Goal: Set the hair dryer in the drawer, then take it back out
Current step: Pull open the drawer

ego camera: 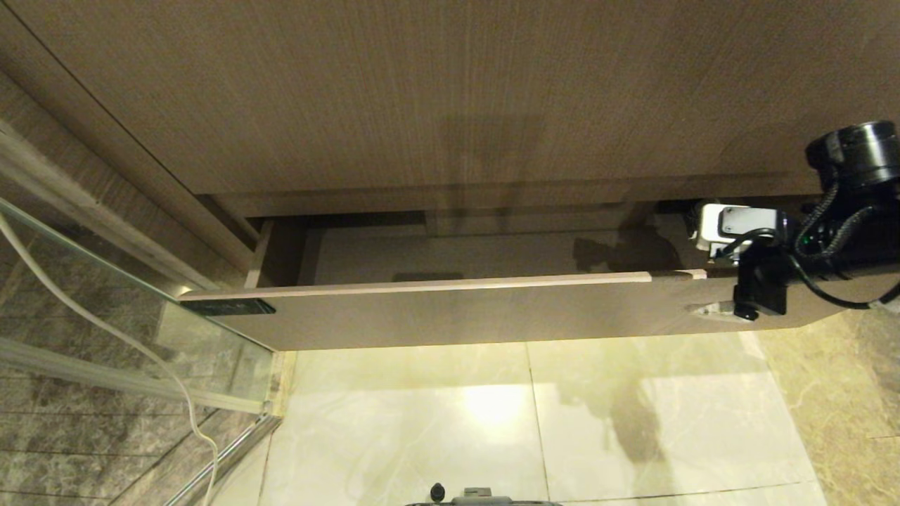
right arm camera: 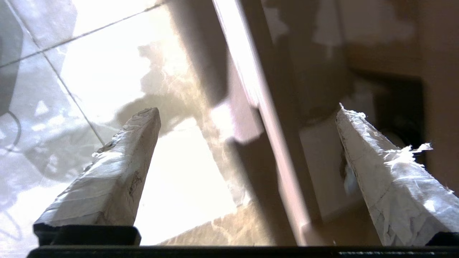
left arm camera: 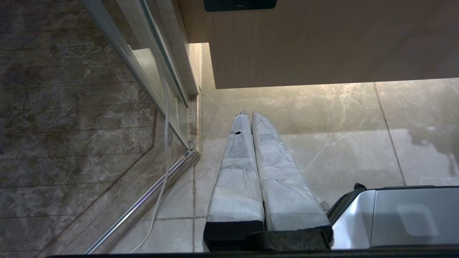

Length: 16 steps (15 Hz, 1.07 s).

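The drawer (ego camera: 450, 309) stands pulled open below the wood panel (ego camera: 450, 91). Right gripper (right arm camera: 247, 111) hangs over its right end, jaws spread wide and empty — one finger either side of the front edge. Left gripper (left arm camera: 249, 116) parked, fingers pressed together, above the floor tiles (left arm camera: 340, 136). Hair dryer's location cannot be determined.

drawer (ego camera: 450, 316): light beige wood grain, small dark label
floor (ego camera: 534, 422): pale cream marble tiles
left gripper (left arm camera: 249, 115): white-wrapped fingers
right gripper (right arm camera: 247, 109): white-wrapped fingers
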Tool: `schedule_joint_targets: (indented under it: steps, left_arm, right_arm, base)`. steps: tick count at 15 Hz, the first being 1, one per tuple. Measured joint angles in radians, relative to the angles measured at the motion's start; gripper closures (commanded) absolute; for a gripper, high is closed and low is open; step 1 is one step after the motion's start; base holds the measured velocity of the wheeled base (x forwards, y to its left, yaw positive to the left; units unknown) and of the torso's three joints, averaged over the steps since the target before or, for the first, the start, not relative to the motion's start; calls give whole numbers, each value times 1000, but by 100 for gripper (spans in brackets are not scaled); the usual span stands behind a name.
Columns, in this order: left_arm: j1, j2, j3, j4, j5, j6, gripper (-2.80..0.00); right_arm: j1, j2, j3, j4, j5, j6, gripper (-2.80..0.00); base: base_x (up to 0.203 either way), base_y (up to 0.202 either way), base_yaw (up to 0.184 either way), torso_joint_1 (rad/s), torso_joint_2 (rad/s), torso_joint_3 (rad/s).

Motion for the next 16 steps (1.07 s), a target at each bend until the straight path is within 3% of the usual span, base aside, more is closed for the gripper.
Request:
schedule_joint_targets:
  steps: [5, 10, 11, 16]
  left_arm:
    - [0, 0, 0, 0, 0, 0, 0]
    - [0, 0, 0, 0, 1, 0, 0]
    - [0, 0, 0, 0, 1, 0, 0]
    - [0, 0, 0, 0, 0, 0, 0]
  right_arm:
    - [-5, -224, 100, 104, 0, 97, -280]
    - [-14, -442, 205, 186, 4, 433, -280]
    - [-30, -472, 213, 203, 4, 474, 0]
    - [-158, -528, 198, 202, -36, 486, 0]
  base:
    - [0, 0, 0, 0, 0, 0]
    - [0, 0, 0, 0, 0, 0]
    - [0, 0, 0, 0, 0, 0]
    - [0, 0, 0, 0, 0, 0]
